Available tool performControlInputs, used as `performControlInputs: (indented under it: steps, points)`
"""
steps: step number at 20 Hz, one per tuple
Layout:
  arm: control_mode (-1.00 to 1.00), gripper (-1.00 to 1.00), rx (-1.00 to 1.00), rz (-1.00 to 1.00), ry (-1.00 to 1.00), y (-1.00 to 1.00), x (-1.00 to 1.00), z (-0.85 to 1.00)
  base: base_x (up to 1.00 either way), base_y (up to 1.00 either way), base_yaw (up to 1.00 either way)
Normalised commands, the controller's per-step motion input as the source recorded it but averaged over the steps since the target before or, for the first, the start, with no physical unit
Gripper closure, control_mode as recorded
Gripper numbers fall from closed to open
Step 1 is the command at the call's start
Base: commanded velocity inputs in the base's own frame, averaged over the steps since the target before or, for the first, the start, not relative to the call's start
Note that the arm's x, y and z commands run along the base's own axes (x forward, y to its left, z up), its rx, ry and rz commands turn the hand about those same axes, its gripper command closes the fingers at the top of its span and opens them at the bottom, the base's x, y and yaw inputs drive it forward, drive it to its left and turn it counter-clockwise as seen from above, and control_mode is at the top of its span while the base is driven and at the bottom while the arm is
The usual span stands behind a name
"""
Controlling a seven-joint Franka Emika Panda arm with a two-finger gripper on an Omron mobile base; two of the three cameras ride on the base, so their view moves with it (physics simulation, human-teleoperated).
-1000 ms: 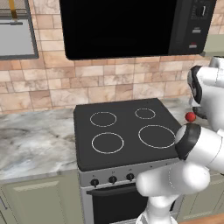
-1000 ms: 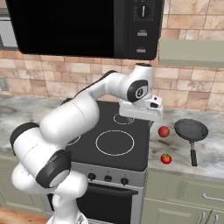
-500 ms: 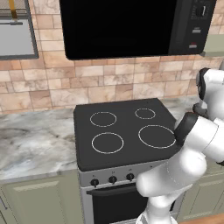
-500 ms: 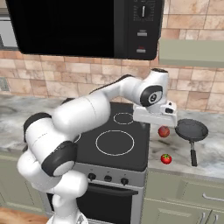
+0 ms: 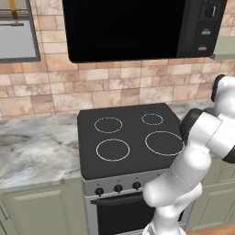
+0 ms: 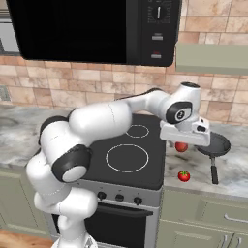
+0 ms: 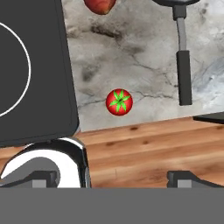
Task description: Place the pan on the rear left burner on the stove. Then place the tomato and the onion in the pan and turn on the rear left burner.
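Observation:
The pan [image 6: 216, 144] lies on the counter right of the stove [image 6: 145, 177], its black handle [image 7: 183, 70] pointing toward the counter's front edge. The onion [image 6: 181, 147] sits just left of the pan, at the top of the hand view [image 7: 99, 5]. Closer to the front edge rests the tomato [image 6: 183, 176], green cap up [image 7: 119, 102]. My gripper [image 6: 187, 140] hovers over the counter above the onion, beside the pan; its jaws [image 7: 113, 177] are open and empty. The rear left burner [image 5: 108, 124] is bare.
The black cooktop [image 7: 35, 74] ends just left of the tomato. A microwave [image 6: 97, 29] hangs over the stove. Knobs [image 5: 118, 188] line the silver front panel. Marble counter [image 5: 36, 151] extends left of the stove; wooden floor [image 7: 144, 153] shows past the counter's front edge.
The arm has swung right, from over the cooktop's right side to above the counter by the onion and pan. The jaws stayed open. Pan, onion and tomato have not moved.

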Motion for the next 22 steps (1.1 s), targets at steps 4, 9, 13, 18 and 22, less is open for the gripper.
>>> performControlInputs:
  steps: [4,9,13,18,22]
  points:
    - [-1.00,-1.00,-0.03,0.00,0.00,-0.26,0.04,-0.18,0.00,0.00,0.00]
    - [-1.00,-1.00,-0.03,0.00,0.00,-0.32,0.13,-0.17,0.00,0.00,0.00]
    - [-1.00,-1.00,-0.04,0.05,0.00,-0.28,0.19,-0.20,0.00,0.00,0.00]
    - [-1.00,-1.00,-0.03,0.10,0.00,-0.22,0.08,-0.20,0.00,0.00,0.00]
    - [-1.00,-1.00,-0.02,0.09,0.00,-0.14,0.01,-0.16,0.00,0.00,0.00]
